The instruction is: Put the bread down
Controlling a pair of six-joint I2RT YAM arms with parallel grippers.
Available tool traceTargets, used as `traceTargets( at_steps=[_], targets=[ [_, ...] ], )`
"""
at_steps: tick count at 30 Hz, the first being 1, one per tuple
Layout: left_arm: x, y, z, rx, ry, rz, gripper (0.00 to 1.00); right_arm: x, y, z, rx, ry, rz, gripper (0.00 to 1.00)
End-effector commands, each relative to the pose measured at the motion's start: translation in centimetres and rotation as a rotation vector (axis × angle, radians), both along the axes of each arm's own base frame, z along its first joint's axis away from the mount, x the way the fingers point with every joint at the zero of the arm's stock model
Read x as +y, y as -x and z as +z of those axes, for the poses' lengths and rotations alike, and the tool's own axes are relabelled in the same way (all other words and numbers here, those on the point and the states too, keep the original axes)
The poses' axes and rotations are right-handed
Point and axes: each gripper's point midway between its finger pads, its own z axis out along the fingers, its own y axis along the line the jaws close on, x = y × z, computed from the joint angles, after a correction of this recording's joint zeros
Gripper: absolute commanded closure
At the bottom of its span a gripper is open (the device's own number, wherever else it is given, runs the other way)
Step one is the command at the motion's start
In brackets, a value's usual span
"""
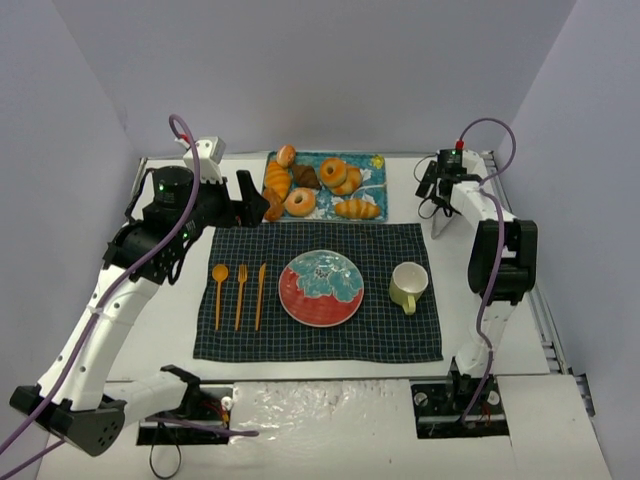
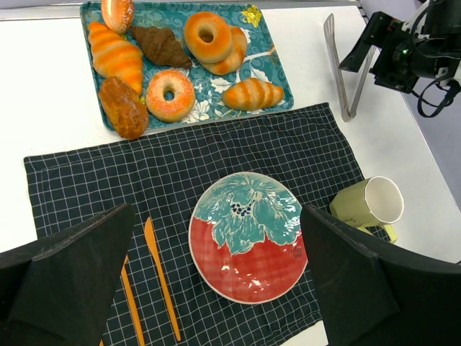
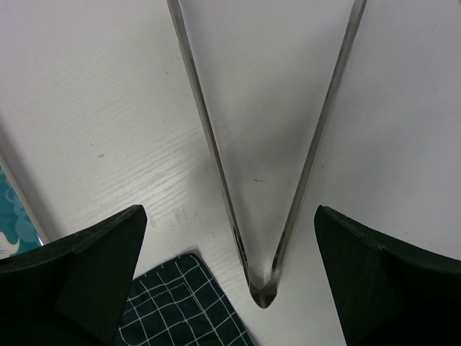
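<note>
left end effector [image 2: 216, 210] is spread wide and grips nothing. it is held above the surface [image 2: 43, 108] at the near-left corner of the tray [image 2: 209, 88]. the bread [image 2: 122, 108] lies inside that near-left corner of the tray, clear of both fingers, with a striped croissant [image 2: 115, 56] against its far end and a sprinkled donut [image 2: 169, 94] just beside it on the right. more donuts and croissants fill the rest of the tray.

right end effector [image 3: 230, 213] is also spread wide, off the tray's right side, and it straddles the tongs [image 3: 263, 295] without closing on them. the tongs lie flat on the surface, with the hinge toward the near side and the two arms opening away. whether the fingertips touch the surface cannot be told.

a checked cloth [image 2: 86, 180] is spread on the near side of the tray. on it a red and teal plate [image 2: 248, 238] sits nearly straight in front of the tray, a mug [image 2: 367, 205] is off toward the tray's near right, and orange cutlery [image 2: 162, 281] lies toward its near left.
</note>
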Motion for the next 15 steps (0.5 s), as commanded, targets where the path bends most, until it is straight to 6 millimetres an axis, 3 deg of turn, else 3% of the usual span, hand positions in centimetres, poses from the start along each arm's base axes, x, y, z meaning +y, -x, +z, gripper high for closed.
traceTargets(
  at_steps=[1, 9, 15],
  targets=[
    [-0.1, -0.1, 2.8, -0.089, 0.053, -0.007, 0.03, -1.0, -2.4, 2.5, -0.087, 0.009, -0.011, 0.0],
    [-0.3, -0.1, 2.7, -0.087, 0.06, -0.012, 0.03, -2.7, -1.8, 0.6, -0.043, 0.025, -0.053, 0.0],
    [-0.4, -0.2, 2.6, -0.083, 0.061, -0.016, 0.03, -2.6, -1.9, -0.8, -0.017, 0.014, -0.037, 0.0]
  ],
)
